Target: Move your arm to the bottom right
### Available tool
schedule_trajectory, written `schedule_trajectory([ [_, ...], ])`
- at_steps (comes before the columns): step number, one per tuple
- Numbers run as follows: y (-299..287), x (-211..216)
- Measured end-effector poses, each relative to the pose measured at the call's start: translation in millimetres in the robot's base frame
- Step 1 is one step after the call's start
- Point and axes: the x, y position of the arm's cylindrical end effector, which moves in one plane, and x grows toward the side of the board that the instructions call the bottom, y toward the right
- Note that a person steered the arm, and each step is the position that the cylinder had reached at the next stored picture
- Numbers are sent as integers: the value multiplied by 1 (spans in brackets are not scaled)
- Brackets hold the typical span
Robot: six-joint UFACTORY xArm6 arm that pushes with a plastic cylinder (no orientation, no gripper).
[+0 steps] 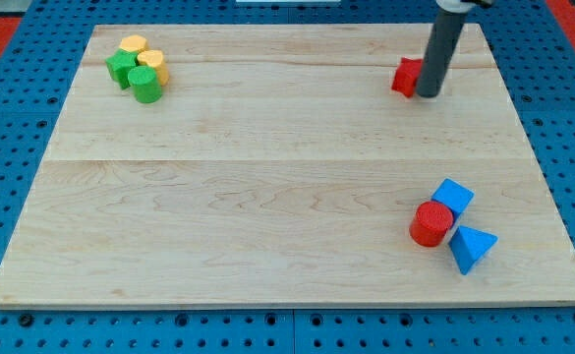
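Observation:
My tip (429,94) is at the view's top right, at the lower end of the dark rod. It touches the right side of a red block (405,77), whose shape is partly hidden by the rod. At the view's bottom right sit a red cylinder (431,223), a blue cube (453,196) just above and right of it, and a blue triangular block (472,247) below and right of it. The three are bunched together. My tip is far above this group.
At the view's top left is a tight cluster: a yellow block (134,45), a green block (122,68), a yellow heart-shaped block and a green cylinder (145,86). The wooden board (267,177) lies on a blue pegboard surface.

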Motion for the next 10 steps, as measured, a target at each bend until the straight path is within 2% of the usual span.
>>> schedule_trajectory([
  [1,-20,-28],
  [2,-15,-24],
  [3,52,45],
  [4,131,71],
  [5,154,91],
  [7,146,144],
  [10,85,195],
])
